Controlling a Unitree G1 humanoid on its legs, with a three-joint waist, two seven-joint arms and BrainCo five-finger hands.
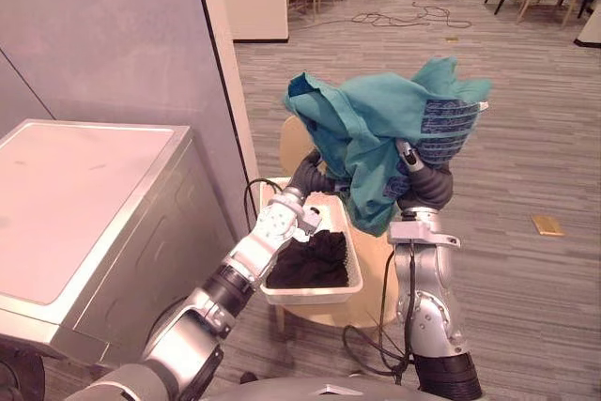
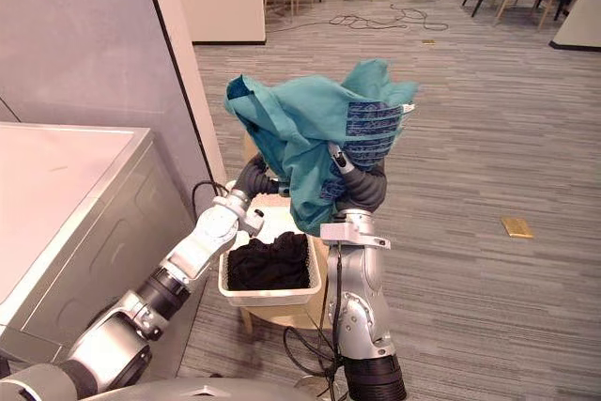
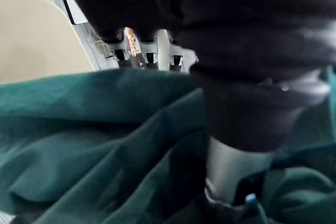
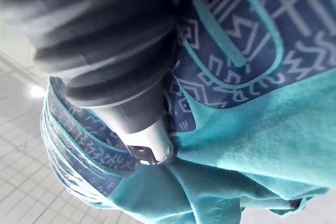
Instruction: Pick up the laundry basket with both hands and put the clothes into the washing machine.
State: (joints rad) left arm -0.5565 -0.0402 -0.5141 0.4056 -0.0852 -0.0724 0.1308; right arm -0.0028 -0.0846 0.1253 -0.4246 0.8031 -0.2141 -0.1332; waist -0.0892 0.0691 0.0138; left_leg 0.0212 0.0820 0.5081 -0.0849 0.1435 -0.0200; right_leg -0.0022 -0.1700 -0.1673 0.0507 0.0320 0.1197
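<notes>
The boxy silver-grey metal washing machine [image 1: 84,194] stands at the robot's left, just beside a pale wooden seat [image 1: 324,314] that bears the white rectangular plastic laundry basket [image 1: 310,296]. The basket rests on the seat and neither hand is on it. A heap of black clothes [image 1: 310,260] lies inside it. Above the basket hangs a teal cotton garment with a dark-blue patterned panel [image 1: 366,129], bunched and held up by the right hand, with the left hand in it too. It is soft, limp and light, likely to sag, slide or snag on a wrist, so a bundled handful near its middle would serve better than an edge. The basket looks stiff and light with its load, and is best taken at its two short rims. The left hand [image 1: 308,176] reaches up from the lower left with its forearm slanting over the basket. The right hand [image 1: 427,185] stands on an almost upright forearm beside the seat. Both are buried in the cloth; the right one clasps the fabric, but whether the left one clasps it or only carries it cannot be told.
</notes>
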